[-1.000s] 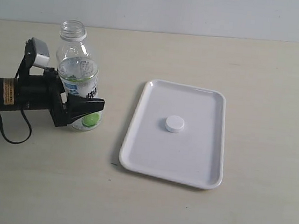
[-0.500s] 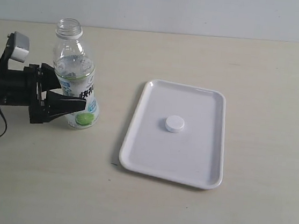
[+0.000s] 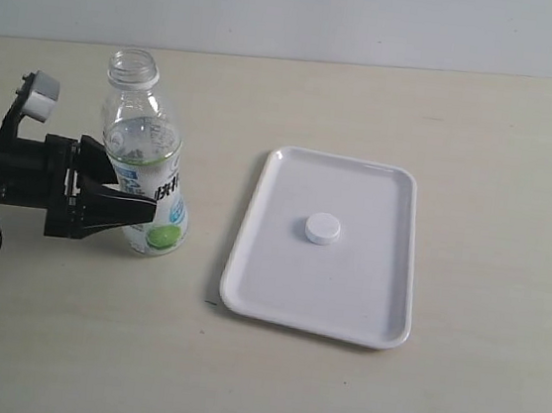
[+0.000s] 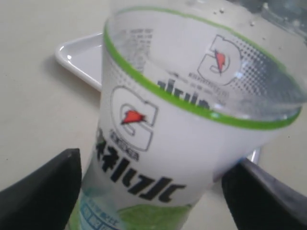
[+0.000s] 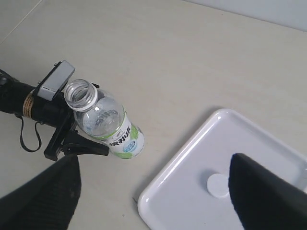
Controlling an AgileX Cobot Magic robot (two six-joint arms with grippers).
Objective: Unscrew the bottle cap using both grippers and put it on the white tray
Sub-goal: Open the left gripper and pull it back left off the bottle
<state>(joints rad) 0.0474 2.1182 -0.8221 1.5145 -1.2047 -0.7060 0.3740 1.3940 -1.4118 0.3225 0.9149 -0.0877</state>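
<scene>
Comparing w/ 0.5 s ago, we see the bottle (image 3: 147,152) still upright. Left gripper (image 3: 126,192) open, jaws astride its lower part. Right gripper (image 5: 153,163) spread wide, empty. Bottle cap (image 3: 321,229) sits mid white tray (image 3: 290,168).

The exterior view looks down at a slant across the table (image 3: 453,406). The left wrist view sits close against the bottle (image 4: 158,143). The right wrist view looks down from high. All share the bottle and the white tray (image 5: 192,177).

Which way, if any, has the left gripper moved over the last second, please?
Yes: the left gripper has drawn back leftward, away from the white tray, so its jaws reach less far around the bottle.
</scene>
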